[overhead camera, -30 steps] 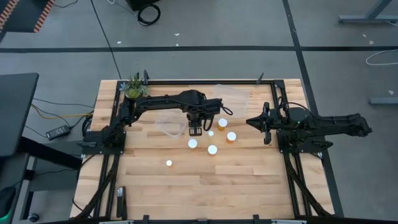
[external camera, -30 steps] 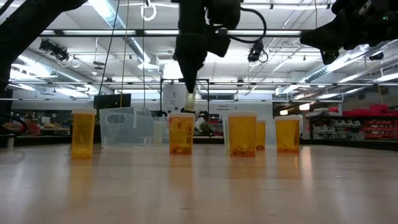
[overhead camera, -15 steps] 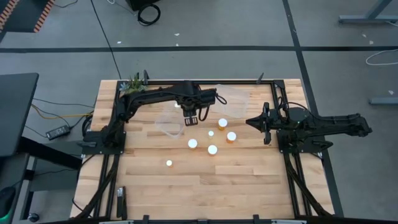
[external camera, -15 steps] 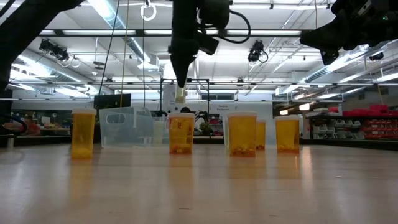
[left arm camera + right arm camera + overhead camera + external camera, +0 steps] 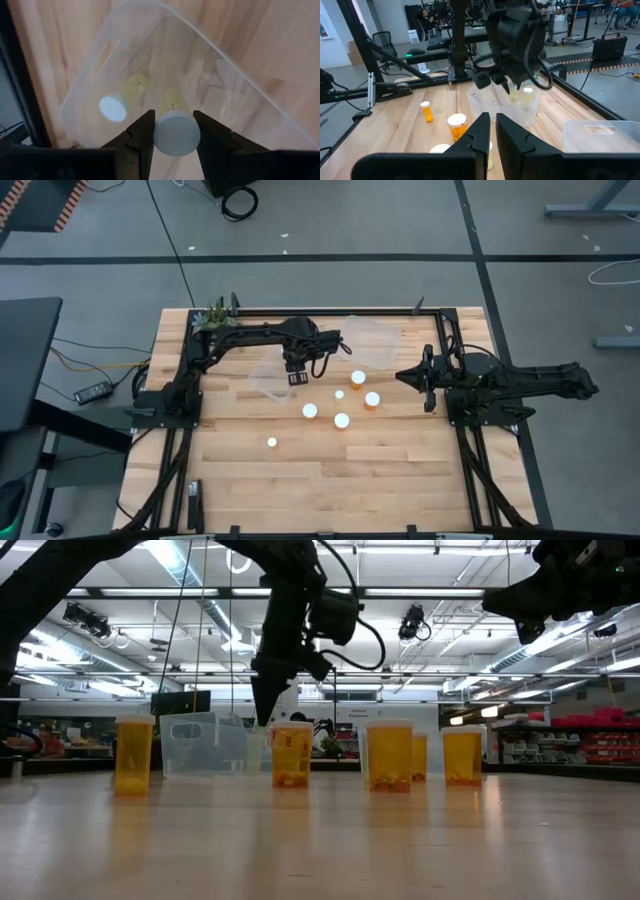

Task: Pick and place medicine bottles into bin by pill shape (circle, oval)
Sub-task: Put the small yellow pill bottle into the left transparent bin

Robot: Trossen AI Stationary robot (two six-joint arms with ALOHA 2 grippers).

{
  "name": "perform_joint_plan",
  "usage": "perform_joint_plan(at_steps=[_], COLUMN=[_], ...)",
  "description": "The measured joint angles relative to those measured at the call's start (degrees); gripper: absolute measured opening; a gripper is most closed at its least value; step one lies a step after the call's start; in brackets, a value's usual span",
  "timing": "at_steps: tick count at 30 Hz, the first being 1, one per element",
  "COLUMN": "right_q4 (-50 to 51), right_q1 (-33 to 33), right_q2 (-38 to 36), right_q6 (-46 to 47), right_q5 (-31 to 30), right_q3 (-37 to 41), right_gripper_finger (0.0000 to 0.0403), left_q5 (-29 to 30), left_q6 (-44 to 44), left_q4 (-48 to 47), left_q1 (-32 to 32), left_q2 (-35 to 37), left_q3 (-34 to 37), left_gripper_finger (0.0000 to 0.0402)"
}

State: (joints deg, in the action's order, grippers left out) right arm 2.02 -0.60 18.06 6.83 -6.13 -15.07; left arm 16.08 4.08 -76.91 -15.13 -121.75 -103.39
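Observation:
My left gripper [image 5: 296,377] is shut on a small clear, pale-yellow bottle with a white cap [image 5: 176,133], above the clear bin [image 5: 270,383] at the table's middle left. One bottle [image 5: 113,107] lies inside that bin. Several bottles stand upright on the table to the bin's right and near side: [image 5: 358,377], [image 5: 372,398], [image 5: 310,410], [image 5: 342,420], [image 5: 271,442]. My right gripper [image 5: 407,377] is shut and empty at the table's right, clear of the bottles. My left gripper pinches the bottle by the two sides of its white cap [image 5: 159,135] between its two fingers. The fingers come from above, pointing down. The clear, pale-yellow body [image 5: 172,101] hangs below the cap, clear of the table, over the bin's open top.
A second clear bin [image 5: 376,336] sits at the far middle of the table. A small green potted plant [image 5: 215,317] stands at the far left corner. The near half of the wooden table [image 5: 330,480] holds only the one bottle.
My left gripper has carried the bottle from above the group of bottles toward the table's left and far side, then down over the clear bin. It has stayed shut on the bottle. The arm now slants more in the low view.

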Motion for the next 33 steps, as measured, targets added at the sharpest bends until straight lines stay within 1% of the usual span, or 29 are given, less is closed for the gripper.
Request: perform_joint_plan(at_steps=[7,13,23,26,33], right_q4=[0.0,0.0,0.0,0.0,0.0], right_q1=[0.0,0.0,0.0,0.0,0.0], right_q2=[0.0,0.0,0.0,0.0,0.0], right_q6=[0.0,0.0,0.0,0.0,0.0], right_q5=[0.0,0.0,0.0,0.0,0.0], right_q3=[0.0,0.0,0.0,0.0,0.0], right_gripper_finger=[0.0037,0.0037,0.0037,0.0037,0.0037], left_q5=[-2.8,-3.7,-4.0,-5.3,-5.8], left_q6=[0.1,0.7,0.6,0.7,0.9], left_q4=[3.9,7.8,9.9,11.5,12.3], left_q1=[-0.9,-0.8,-0.8,-1.0,-2.4], left_q2=[0.0,-0.1,-0.1,-0.1,-0.1], left_q3=[2.6,2.7,2.7,2.7,2.7], left_gripper_finger=[0.0126,0.0131,0.0128,0.0131,0.0126])
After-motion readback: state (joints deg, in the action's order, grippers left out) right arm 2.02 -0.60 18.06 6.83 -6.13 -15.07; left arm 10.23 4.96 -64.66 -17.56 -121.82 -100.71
